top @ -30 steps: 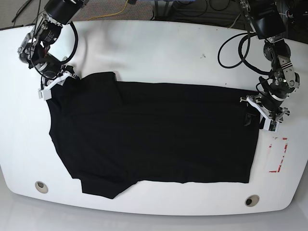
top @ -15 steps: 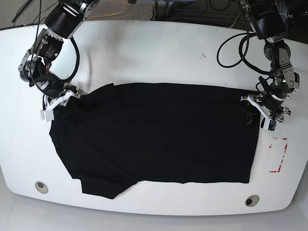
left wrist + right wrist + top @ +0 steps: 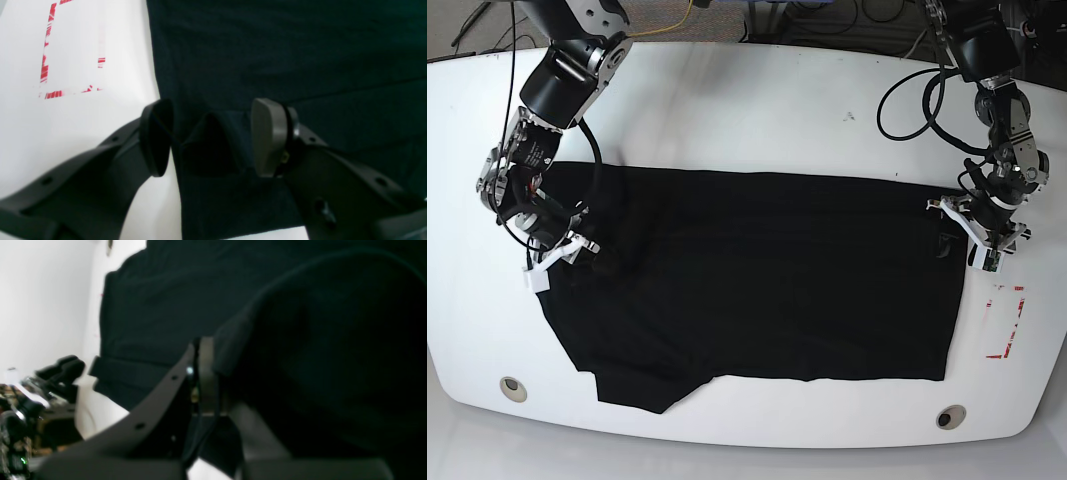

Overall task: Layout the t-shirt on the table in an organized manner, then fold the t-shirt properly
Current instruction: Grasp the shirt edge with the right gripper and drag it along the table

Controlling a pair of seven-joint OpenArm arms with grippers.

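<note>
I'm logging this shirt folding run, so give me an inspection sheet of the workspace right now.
Surface: white glossy table, two round holes near the front edge, a red outline mark at one end.
Job's things: black t-shirt spread across most of the table, one corner lifted and folded inward.
Clutter: nothing seen beyond a few dark specks.
Grippers: right gripper shut on the t-shirt's raised corner; left gripper with jaws apart over the shirt's opposite edge, a fabric ridge standing between them.
Cables: black loops hang from the left arm; a loop also runs along the right arm.
Surroundings: floor with loose cables behind the table.
</note>
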